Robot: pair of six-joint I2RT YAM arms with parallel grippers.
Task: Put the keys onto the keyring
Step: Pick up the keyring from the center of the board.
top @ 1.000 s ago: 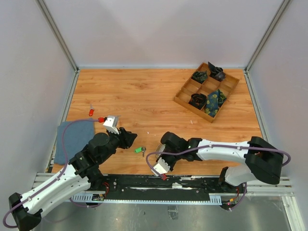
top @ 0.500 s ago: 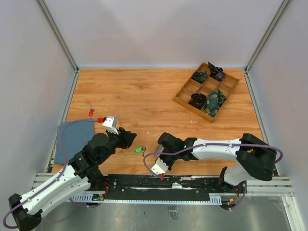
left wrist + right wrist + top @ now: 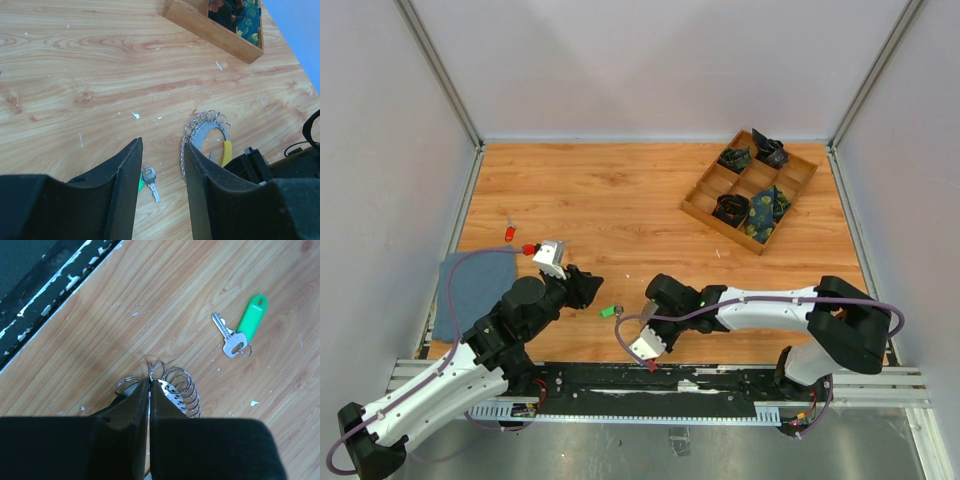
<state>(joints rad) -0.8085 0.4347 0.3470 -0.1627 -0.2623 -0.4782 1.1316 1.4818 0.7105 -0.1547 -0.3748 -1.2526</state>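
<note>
Pinching keyring [image 3: 182, 387], right hand [image 3: 150, 381] closed; left hand [image 3: 162, 145] open; key [image 3: 227, 337] blade toward black rail [image 3: 50, 275].

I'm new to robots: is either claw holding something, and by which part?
The right claw is pinched shut on the keyring, across its thin wire rim. The left claw is open and holds nothing.

Your wooden counter [image 3: 620, 200] carries a divided wooden tray [image 3: 720, 232] at its far right and a blue cloth [image 3: 470, 285] at the near left edge. A red-headed key [image 3: 509, 233] lies just beyond the cloth. A green-tagged key [image 3: 252, 315] lies near the middle front, with the keyring [image 3: 200, 121] just to its right.
</note>
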